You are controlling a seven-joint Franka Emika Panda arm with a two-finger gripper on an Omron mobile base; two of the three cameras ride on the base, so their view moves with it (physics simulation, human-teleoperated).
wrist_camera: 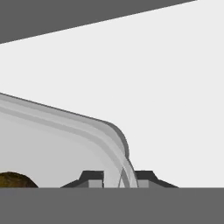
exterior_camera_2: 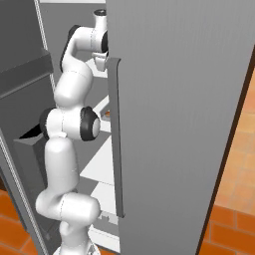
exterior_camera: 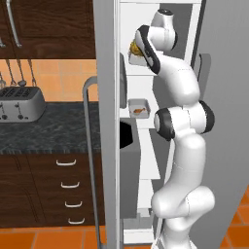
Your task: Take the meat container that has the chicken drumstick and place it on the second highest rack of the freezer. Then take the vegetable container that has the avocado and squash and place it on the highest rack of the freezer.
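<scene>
The freezer [exterior_camera: 106, 146] stands open and my arm reaches into the top of its white interior. The vegetable container [wrist_camera: 78, 131] is a clear grey tray; my gripper [wrist_camera: 118, 177] is shut on its rounded corner rim. The brown-olive avocado [wrist_camera: 13, 180] lies inside it, and the yellow squash [exterior_camera: 133, 47] shows in the container [exterior_camera: 136, 57] at the level of the highest rack [exterior_camera: 141, 73]. Whether the tray rests on that rack I cannot tell. One shelf lower, the meat container [exterior_camera: 138, 107] with the chicken drumstick [exterior_camera: 140, 111] sits on the second highest rack [exterior_camera: 145, 120].
The grey freezer door [exterior_camera_2: 174, 124] with its long handle [exterior_camera_2: 115, 139] stands close on the arm's right. Dark door bins [exterior_camera: 129, 146] hang on the left door. A toaster [exterior_camera: 19, 104] sits on the dark counter [exterior_camera: 48, 131] above drawers.
</scene>
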